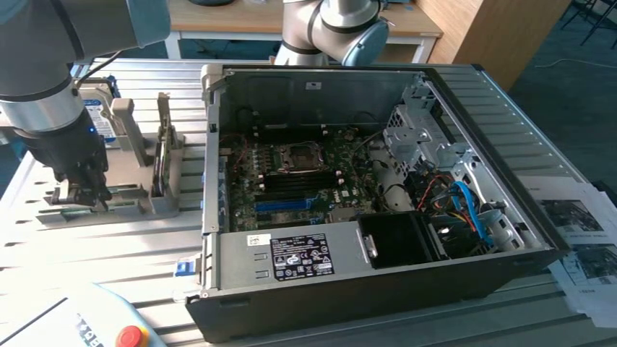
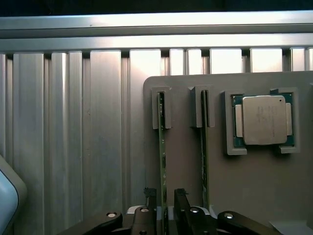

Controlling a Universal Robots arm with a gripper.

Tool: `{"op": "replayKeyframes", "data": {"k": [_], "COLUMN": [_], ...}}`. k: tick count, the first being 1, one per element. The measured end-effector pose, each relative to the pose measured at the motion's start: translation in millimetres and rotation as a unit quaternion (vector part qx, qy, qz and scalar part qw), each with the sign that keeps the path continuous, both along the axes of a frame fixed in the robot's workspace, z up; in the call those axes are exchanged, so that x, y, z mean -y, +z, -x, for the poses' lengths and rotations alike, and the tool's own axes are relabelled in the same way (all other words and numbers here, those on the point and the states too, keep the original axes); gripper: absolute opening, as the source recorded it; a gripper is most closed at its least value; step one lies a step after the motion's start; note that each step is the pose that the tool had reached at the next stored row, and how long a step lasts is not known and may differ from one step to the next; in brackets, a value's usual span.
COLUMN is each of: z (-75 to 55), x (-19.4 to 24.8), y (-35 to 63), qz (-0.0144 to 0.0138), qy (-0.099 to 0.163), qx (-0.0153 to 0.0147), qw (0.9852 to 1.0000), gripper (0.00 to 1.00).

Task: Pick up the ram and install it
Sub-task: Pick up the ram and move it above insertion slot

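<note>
Barely started, I'd say. The ram (image 2: 162, 147) is standing on edge in its grey holder (image 2: 183, 161) on the surface (image 1: 115, 246), on the exterior view's left of the open PC case (image 1: 405, 285). The gripper (image 2: 165, 195) straddles one end, jaws released, nothing clamped yet. Lifting and installing are all left.

Brushed-metal table (image 2: 98, 122), matt plastic holder (image 2: 186, 161), circuit-board ram (image 2: 162, 147)

Item: desk (image 1: 106, 249), ribbed alu. slats, silver. On it we log:
- open PC case (image 1: 386, 289), centre
- grey holder block (image 1: 144, 204), just beside case, the exterior view's left
- printed sheets (image 1: 579, 231), the exterior view's right
- white pendant (image 1: 68, 325) w/ red button, front corner
</note>
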State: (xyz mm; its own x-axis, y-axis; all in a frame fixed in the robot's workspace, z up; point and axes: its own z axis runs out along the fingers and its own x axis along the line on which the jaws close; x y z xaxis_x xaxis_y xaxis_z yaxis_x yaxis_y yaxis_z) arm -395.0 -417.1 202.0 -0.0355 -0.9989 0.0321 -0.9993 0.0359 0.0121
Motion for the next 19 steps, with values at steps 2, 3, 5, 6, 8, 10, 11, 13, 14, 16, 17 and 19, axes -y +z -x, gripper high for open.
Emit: {"op": "replayKeyframes", "data": {"k": [2,3,5,6,8,10,11,13,14,16,17,19], "z": [0.0,0.0,0.0,0.0,0.0,0.0,0.0,0.1,0.1,0.0,0.0,0.0], "x": [0.0,-0.2,-0.7,-0.7,-0.7,-0.7,-0.7,-0.7,-0.7,-0.7,-0.7,-0.7], "y": [0.0,-0.1,-0.1,-0.1,-0.1,-0.3,-0.4,-0.8,-0.9,-1.0,-1.0,-1.1], "qz": [0.0,0.0,0.0,-0.0001,0.0,0.0,0.0,0.0,0.0,0.0,0.0,0.0], "qy": [0.0,0.0,0.0,0.0,0.004,0.015,0.011,-0.002,-0.007,-0.013,-0.013,-0.013], "qx": [0.0,0.0001,0.0001,0.0001,-0.0001,0.0,0.0,0.0,0.0,0.0,0.0,0.0], "qw": [1.0,1.0,1.0,1.0,1.0,0.9999,0.9999,1.0,1.0,0.9999,0.9999,0.9999], "gripper": [0.28,0.28,0.28,0.28,0.28,0.28,0.28,0.28,0.28,0.28,0.28,0.28]}}
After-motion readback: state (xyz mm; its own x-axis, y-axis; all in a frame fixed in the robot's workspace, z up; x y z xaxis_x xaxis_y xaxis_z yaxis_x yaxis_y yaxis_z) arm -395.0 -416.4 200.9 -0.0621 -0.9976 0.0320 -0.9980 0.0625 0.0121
